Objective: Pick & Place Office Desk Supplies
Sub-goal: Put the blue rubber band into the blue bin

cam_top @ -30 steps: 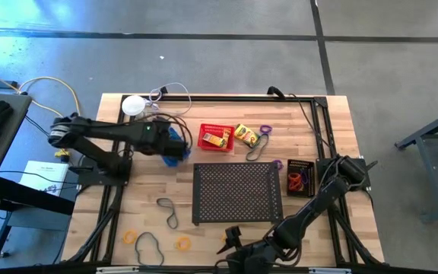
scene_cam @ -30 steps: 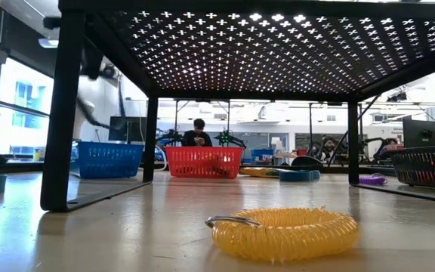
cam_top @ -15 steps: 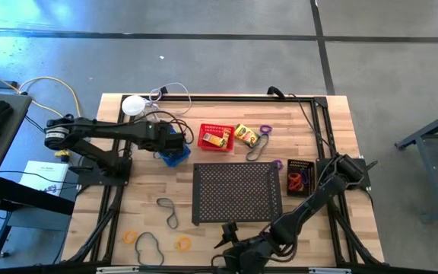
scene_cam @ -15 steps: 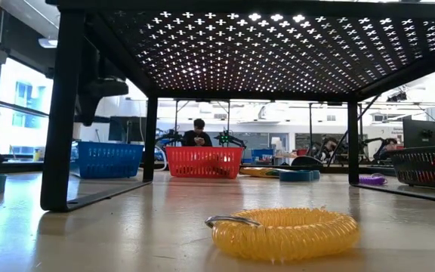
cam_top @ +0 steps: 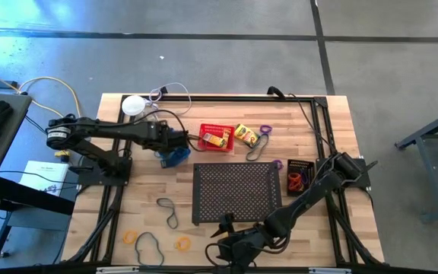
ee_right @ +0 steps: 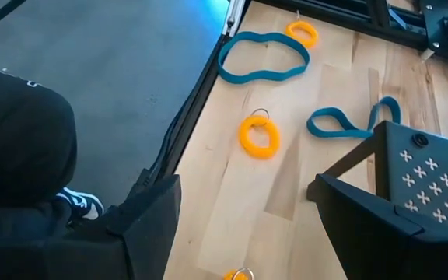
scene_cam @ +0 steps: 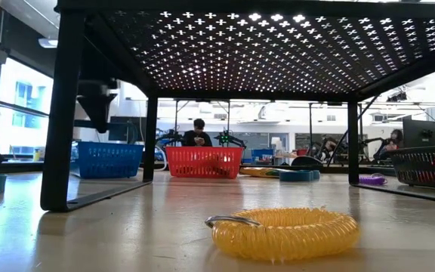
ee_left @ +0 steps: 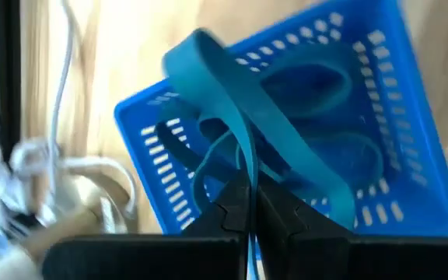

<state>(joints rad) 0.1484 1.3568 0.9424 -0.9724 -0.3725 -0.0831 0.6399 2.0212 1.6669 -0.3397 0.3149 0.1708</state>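
Left tool (ee_left: pixel 249 204), fingers pressed together on a teal rubber band (ee_left: pixel 247 124), holds it just above the blue basket (ee_left: pixel 379 93) at the worktop's (cam_top: pixel 143 209) far left. Placing is in hand; next, part the fingers so the flat, floppy loop drops inside. Right tool (cam_top: pixel 223 237) hangs spread wide, empty, near the front edge, near the yellow coil loops (ee_right: pixel 259 136).

Both arms are dark, nearly black, built of slim tubular links joined by rounded housings. The left arm's elbow joint carries a pale ring-shaped band, and thin dark cables run beside its links. The left hand (ee_left: pixel 247 210) ends in two narrow, flat black fingers (ee_left: pixel 280 218) with angular tips.
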